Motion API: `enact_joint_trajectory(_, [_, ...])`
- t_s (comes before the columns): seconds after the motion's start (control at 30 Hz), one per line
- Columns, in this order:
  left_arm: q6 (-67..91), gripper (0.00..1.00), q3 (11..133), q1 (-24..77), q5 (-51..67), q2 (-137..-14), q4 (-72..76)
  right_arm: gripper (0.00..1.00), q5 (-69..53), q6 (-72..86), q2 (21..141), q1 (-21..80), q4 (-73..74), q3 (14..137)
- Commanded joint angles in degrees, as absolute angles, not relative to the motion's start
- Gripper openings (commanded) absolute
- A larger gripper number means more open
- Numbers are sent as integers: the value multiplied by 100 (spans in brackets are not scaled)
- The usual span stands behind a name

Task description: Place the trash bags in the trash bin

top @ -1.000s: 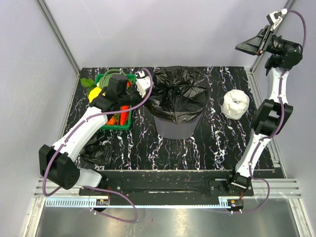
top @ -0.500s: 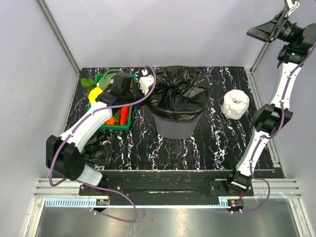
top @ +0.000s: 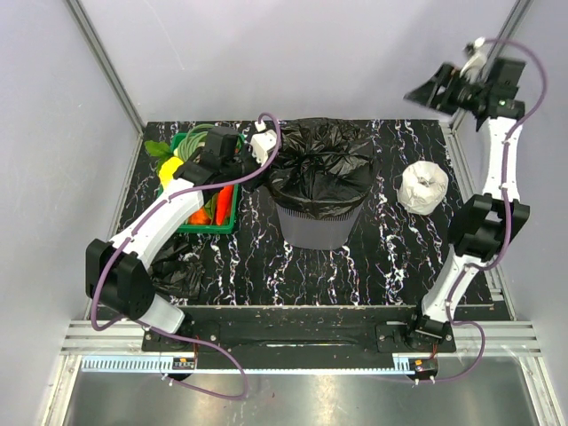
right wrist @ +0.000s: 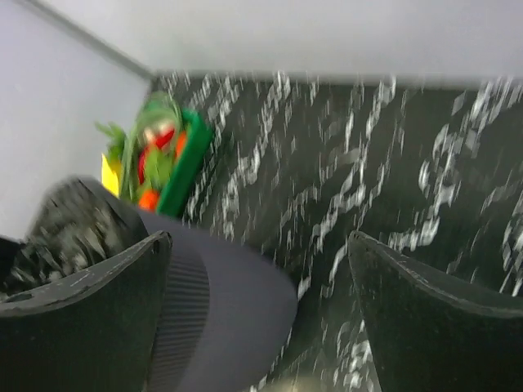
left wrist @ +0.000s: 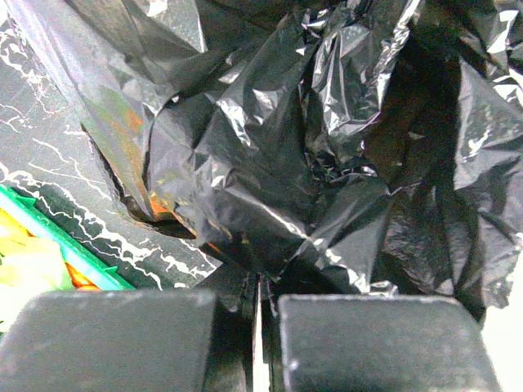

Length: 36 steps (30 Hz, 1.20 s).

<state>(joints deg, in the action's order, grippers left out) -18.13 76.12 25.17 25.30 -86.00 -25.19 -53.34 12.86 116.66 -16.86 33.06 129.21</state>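
One bag at the bin, one yet to go.
A crumpled trash bag [top: 175,272] lies near-left of the trash bin [top: 319,229]. The draped trash bag [top: 324,164] covers the bin's mouth, pinched at the left rim by the closed left gripper [left wrist: 257,304]. Far-right of the bin, the right gripper [top: 435,89] hangs high, jaws wide, empty.

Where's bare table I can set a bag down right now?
Bare: the strip between trash bin and near edge, and the gap between bin and white roll. Crowded: left side, with green crate, left arm, loose black bag.

Glossy black trash bags [top: 324,169]: one draped over upright grey mesh trash bin [top: 315,229], another crumpled front-left.
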Motion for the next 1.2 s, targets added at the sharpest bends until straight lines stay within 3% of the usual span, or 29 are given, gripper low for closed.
enact_joint_trajectory(0.0, [-1758, 0, 7813, 2522, 2566, -8596, -2312, 94, -4966, 44, 10646, -1652, 4148, 11368])
enact_joint_trajectory(0.13, [-1758, 0, 7840, 2522, 2540, -8613, -2338, 94, -4746, -139, 9828, -1661, 4017, 10031])
enact_joint_trajectory(0.3, [-1802, 0, 7770, 2514, 2514, -8543, -2347, 89, -5167, -45, 9080, -1644, 3999, 9291])
enact_joint_trajectory(0.77, [-1819, 0, 7726, 2514, 2479, -8455, -2312, 91, -6573, 1019, 8666, -1617, 3701, 8403])
enact_joint_trajectory(1.17, [-1837, 0, 7769, 2514, 2443, -8490, -2320, 91, -6522, 1512, 8701, -1020, 3155, 8437])
